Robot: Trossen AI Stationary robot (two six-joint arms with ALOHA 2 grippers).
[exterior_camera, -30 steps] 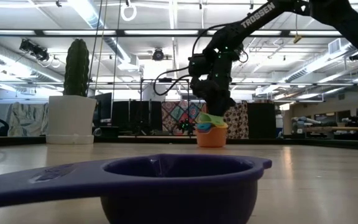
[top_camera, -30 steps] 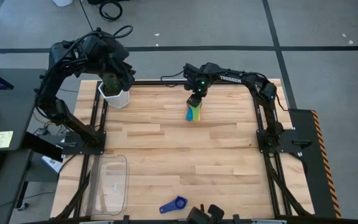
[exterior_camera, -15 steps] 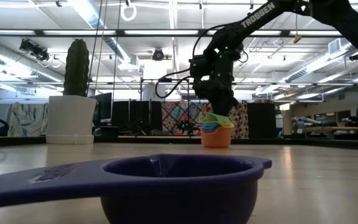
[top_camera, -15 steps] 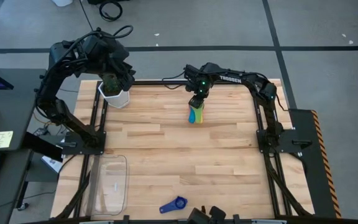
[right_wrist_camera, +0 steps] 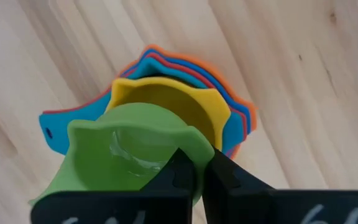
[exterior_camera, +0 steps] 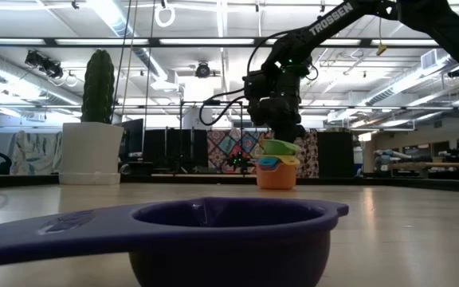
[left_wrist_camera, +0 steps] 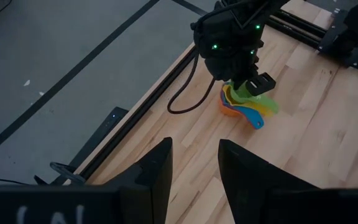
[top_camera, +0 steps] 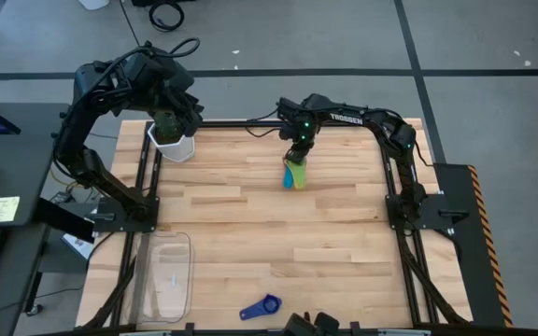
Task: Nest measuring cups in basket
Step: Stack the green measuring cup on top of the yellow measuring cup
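two arms are showing in the high view: we are seeing the right gripper (top_camera: 296, 157) reaching down onto the stacked measuring cups (top_camera: 293, 173) at the far middle of the table (top_camera: 344, 233), while the left gripper (top_camera: 170, 119) is hanging over the white pot (top_camera: 177, 147) at the far left corner. the clear basket (top_camera: 164, 276) is lying at the near left edge, with a dark blue cup (top_camera: 261, 307) just beside it. in the low view, we are watching the right gripper pinching the rim of the green cup (exterior_camera: 280, 147), topmost of the stack. in the left wrist view, we are finding the left fingers (left_wrist_camera: 155, 171) standing parted, holding nothing. in the right wrist view, the right fingers (right_wrist_camera: 185, 173) are pressing together on the green cup's rim.
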